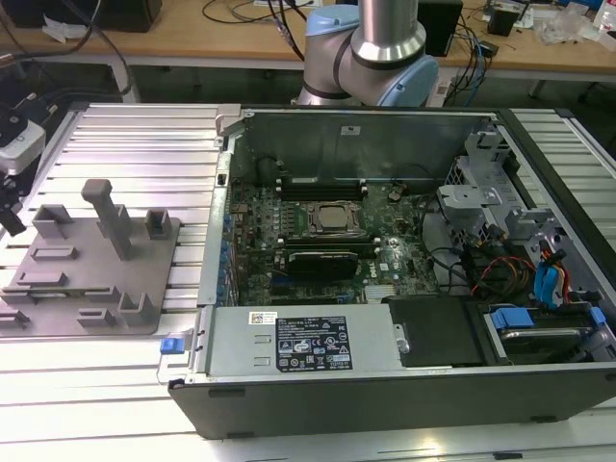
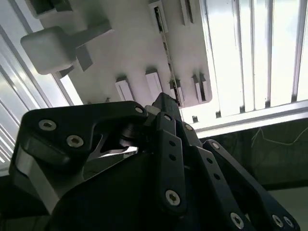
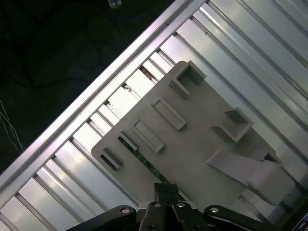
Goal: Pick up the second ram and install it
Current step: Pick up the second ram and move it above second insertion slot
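At the exterior view's left, a grey fixture plate [image 1: 106, 308] lies flat on the slotted aluminium table [image 1: 125, 135], with a tilted post [image 1: 111, 217] rising from its middle among low blocks.

In both wrist views the gripper [image 3: 166, 190] [image 2: 166, 103] hangs over that plate [image 3: 192, 144] [image 2: 130, 48]. The second ram [image 3: 139, 158] [image 2: 168, 57] sits on the plate, close to one border. It appears as a thin green strip that runs straight in under the gripper. The gripper is drawn fully together above the near end of the strip, with nothing in it, and the strip is still down on the plate.

Right of the plate in the exterior view stands an open computer case [image 1: 385, 385], just beside it on the same table. Inside lies the green motherboard [image 1: 252, 231], with a metal-framed processor socket [image 1: 332, 219] at its centre. A grey power supply box [image 1: 298, 337] runs along the near wall. At the far side, behind the case, rises the arm's base [image 1: 371, 48]. Toward the exterior view's right, drive bays with blue tabs [image 1: 510, 318] fill the case's end — red and black cables trail beside them.
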Controlling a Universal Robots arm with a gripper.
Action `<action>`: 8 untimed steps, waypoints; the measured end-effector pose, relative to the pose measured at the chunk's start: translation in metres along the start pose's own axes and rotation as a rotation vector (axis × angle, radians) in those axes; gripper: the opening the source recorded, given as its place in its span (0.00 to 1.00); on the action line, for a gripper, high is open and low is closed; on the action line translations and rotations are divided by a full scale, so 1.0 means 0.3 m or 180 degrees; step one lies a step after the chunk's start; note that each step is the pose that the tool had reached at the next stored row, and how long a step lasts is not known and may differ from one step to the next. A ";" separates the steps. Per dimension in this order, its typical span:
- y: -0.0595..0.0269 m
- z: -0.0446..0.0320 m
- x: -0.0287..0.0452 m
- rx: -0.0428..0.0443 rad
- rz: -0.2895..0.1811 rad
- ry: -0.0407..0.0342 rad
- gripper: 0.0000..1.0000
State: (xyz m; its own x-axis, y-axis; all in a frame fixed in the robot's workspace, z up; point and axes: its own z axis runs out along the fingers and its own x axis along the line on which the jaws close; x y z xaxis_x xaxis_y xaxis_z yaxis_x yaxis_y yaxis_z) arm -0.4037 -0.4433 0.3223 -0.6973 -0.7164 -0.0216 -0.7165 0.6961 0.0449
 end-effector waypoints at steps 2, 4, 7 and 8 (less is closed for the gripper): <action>0.000 0.001 0.000 -0.0005 -0.0211 0.0010 0.08; 0.000 0.003 0.000 -0.0008 -0.0383 0.0018 0.08; 0.000 0.006 0.000 -0.0013 -0.0598 0.0027 0.08; 0.000 0.007 0.000 -0.0015 -0.0714 0.0033 0.08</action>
State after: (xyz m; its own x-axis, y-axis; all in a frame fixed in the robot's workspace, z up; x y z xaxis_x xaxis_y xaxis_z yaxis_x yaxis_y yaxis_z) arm -0.4037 -0.4434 0.3201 -0.5203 -0.8537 -0.0215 -0.8535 0.5191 0.0449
